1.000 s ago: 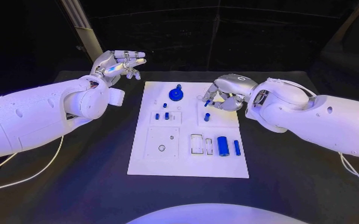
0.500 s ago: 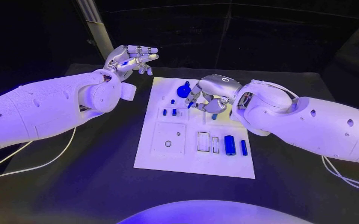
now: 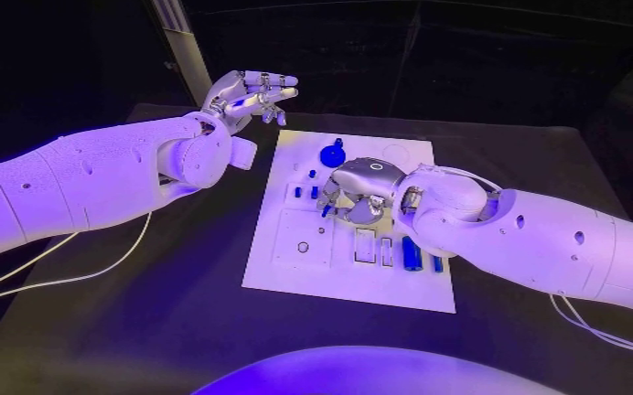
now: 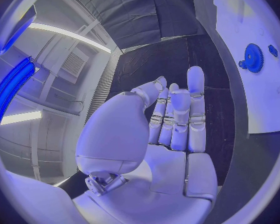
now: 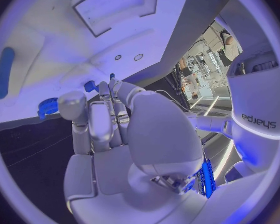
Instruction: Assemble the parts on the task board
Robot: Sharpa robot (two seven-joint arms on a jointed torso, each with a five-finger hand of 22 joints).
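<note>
The left arm is seen entering from the left edge of the head view and is raised toward the upper left of centre, where the left hand is held aloft with its palm empty and its fingers extended close together. The right arm is stretched in from the lower right to the middle of the frame, where the right hand is turned downward with its fingers curled under the palm.
</note>
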